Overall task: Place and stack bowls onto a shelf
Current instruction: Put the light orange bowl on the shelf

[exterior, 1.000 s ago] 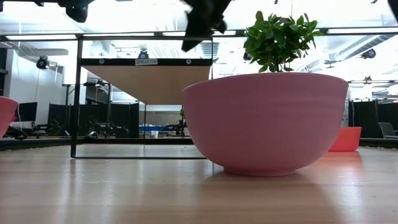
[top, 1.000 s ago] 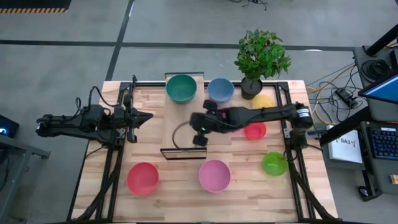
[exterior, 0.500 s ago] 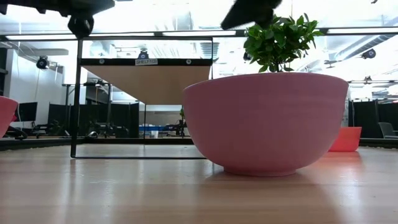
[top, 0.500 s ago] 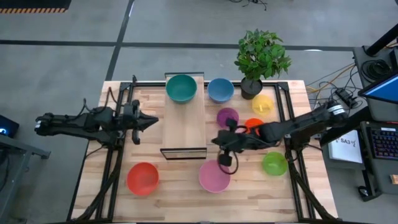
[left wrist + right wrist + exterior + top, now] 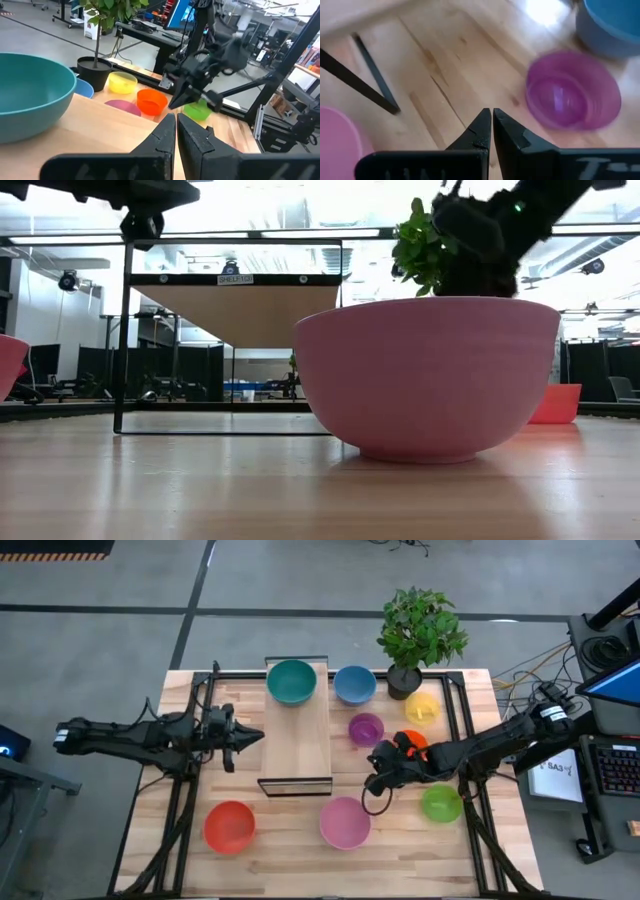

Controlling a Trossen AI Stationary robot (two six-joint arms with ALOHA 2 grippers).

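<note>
From above, my right pincer [image 5: 376, 783] hangs pinched shut and empty between the purple bowl [image 5: 365, 728] and pink bowl [image 5: 345, 822]; my left pincer [image 5: 256, 737], shut too, reaches the shelf [image 5: 296, 745], where the teal bowl [image 5: 291, 681] sits. Right wrist: purple bowl [image 5: 572, 91] rests on the tabletop [image 5: 450, 75].

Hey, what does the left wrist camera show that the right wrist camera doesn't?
Only the left wrist view shows the teal bowl on the shelf, the plant pot, the yellow bowl, orange bowl, green bowl, and the right tool farther off, shut and empty.

Only the right wrist view shows the pink bowl.

Both show the purple bowl, the blue bowl and the wooden tabletop.
</note>
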